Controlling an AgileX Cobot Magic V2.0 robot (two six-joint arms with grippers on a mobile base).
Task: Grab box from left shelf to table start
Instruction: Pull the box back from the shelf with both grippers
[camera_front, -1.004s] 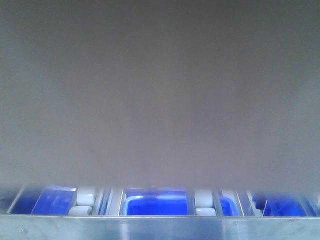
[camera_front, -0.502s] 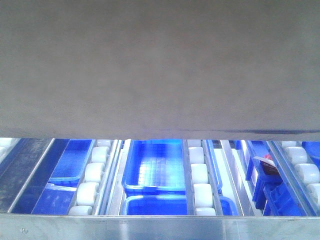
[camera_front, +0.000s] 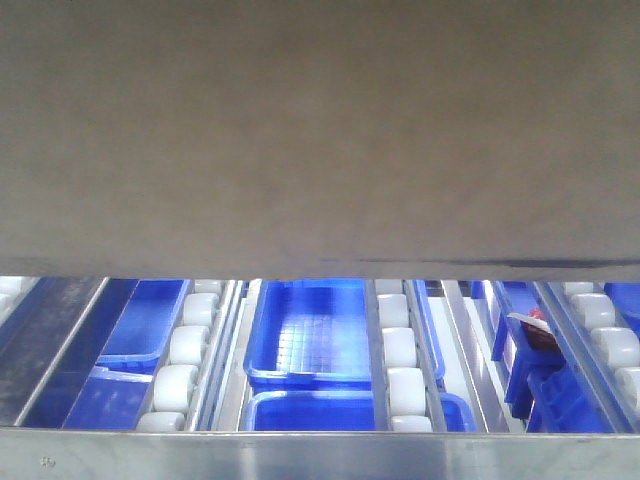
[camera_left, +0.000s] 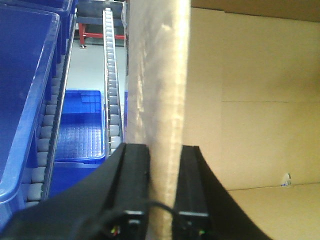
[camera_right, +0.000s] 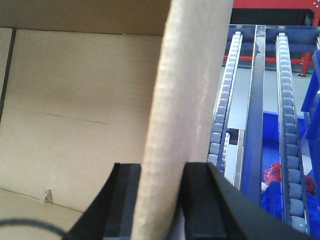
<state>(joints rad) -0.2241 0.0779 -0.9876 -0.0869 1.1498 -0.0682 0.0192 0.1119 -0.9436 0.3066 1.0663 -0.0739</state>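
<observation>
Box (camera_front: 320, 130): big and brown, very close to the front camera. It hides the top part of the shelf (camera_front: 320, 455).
Left gripper (camera_left: 164, 155): pinches the box's left wall, with one finger outside and one finger inside.
Right gripper (camera_right: 162, 175): pinches the box's right wall the same way.
Inside of the box: plain brown cardboard.
Blue bins (camera_front: 310, 330): sit in the shelf lanes, seen under the box's bottom edge.
White rollers (camera_front: 400, 350): run in rows between the bins, back from the shelf's front edge.
</observation>
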